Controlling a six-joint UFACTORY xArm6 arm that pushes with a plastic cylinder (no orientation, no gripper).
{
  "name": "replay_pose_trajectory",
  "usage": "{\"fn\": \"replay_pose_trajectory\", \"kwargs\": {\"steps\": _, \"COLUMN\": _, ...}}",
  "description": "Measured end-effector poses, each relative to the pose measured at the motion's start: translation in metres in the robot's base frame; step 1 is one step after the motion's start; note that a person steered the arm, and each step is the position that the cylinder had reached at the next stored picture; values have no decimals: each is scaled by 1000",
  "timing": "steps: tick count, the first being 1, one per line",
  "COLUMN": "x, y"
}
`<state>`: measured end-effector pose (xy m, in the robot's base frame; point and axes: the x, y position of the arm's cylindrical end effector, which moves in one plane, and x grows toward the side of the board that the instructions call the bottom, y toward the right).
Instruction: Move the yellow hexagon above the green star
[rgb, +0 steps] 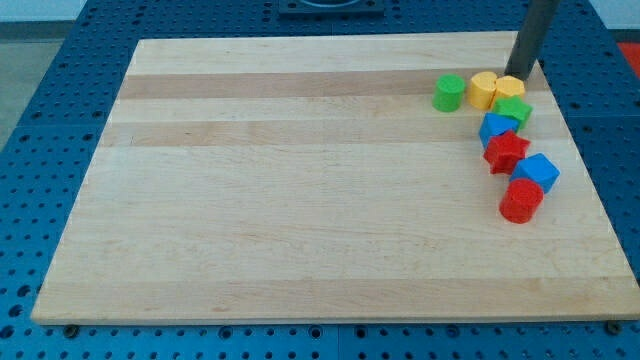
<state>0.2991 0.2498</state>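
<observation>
Two yellow blocks sit side by side near the board's top right: the left one (484, 89) looks heart-shaped, and the right one (510, 88) has a shape I cannot make out. The green star (514, 110) lies just below the right yellow block and touches it. My tip (520, 74) stands at the upper right edge of the right yellow block, at or very near contact. The rod rises from it to the view's top.
A green cylinder (449, 92) stands left of the yellow blocks. Below the green star a blue block (495, 128), a red star (506, 151), a blue cube (538, 171) and a red cylinder (520, 200) form a chain. The wooden board's right edge (585, 150) is close.
</observation>
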Motion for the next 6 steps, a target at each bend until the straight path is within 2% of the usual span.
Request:
{"fn": "replay_pose_trajectory", "kwargs": {"steps": 2, "x": 29, "y": -18}}
{"fn": "replay_pose_trajectory", "kwargs": {"steps": 4, "x": 18, "y": -6}}
{"fn": "replay_pose_trajectory", "kwargs": {"steps": 5, "x": 20, "y": 61}}
{"fn": "replay_pose_trajectory", "kwargs": {"steps": 6, "x": 34, "y": 94}}
